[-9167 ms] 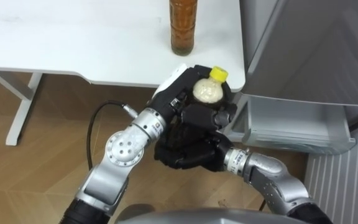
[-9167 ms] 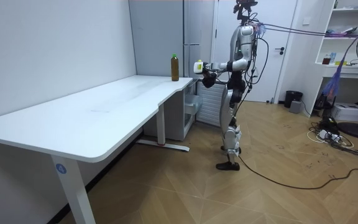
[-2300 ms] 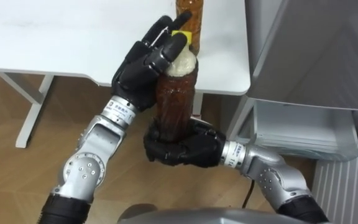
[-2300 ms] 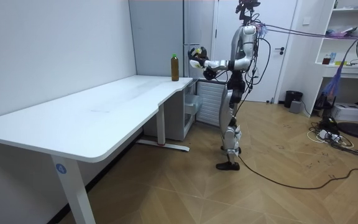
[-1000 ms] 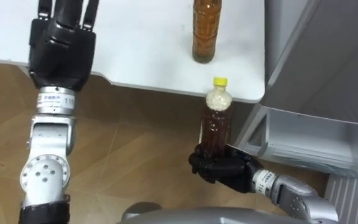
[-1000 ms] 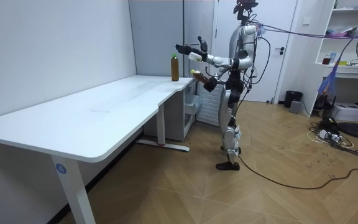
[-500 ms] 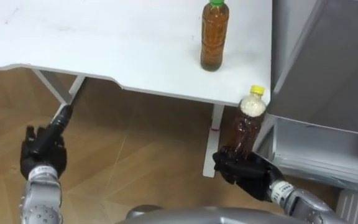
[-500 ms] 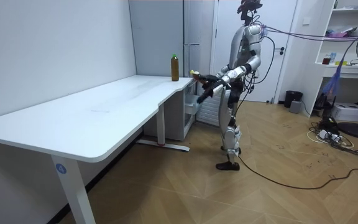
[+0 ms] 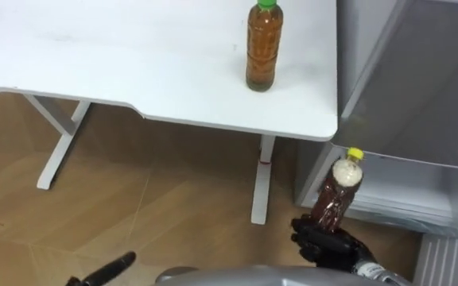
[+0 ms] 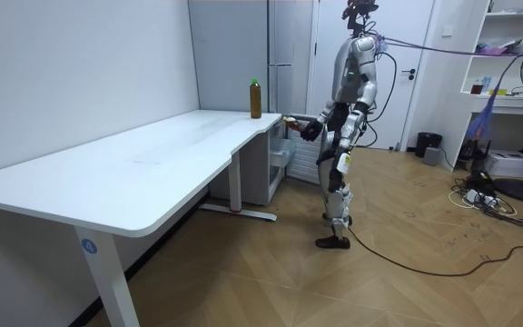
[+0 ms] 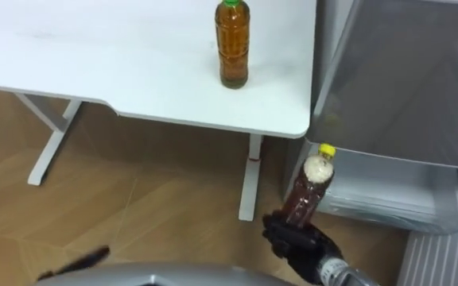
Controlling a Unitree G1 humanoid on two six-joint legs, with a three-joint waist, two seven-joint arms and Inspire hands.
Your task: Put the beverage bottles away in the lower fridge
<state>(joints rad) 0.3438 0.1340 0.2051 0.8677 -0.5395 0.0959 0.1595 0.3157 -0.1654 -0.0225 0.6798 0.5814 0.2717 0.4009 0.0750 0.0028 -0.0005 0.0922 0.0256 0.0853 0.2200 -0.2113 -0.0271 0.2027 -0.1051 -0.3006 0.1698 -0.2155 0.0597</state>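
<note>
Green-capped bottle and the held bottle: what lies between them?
Bare table, its edge and the gap beyond it lie between green-capped bottle and held bottle, in the left eye view.

A brown drink bottle [image 9: 336, 195] with a yellow cap and a pale, foamy neck leans slightly, cap up and to the right. Its base is gripped in the right hand [image 9: 328, 242], just in front of the fridge's pulled-out lower drawer [image 9: 420, 195]. A second bottle [image 9: 263, 46], amber with a green cap, stands upright on the white table [image 9: 94, 56], near the corner beside the fridge.
</note>
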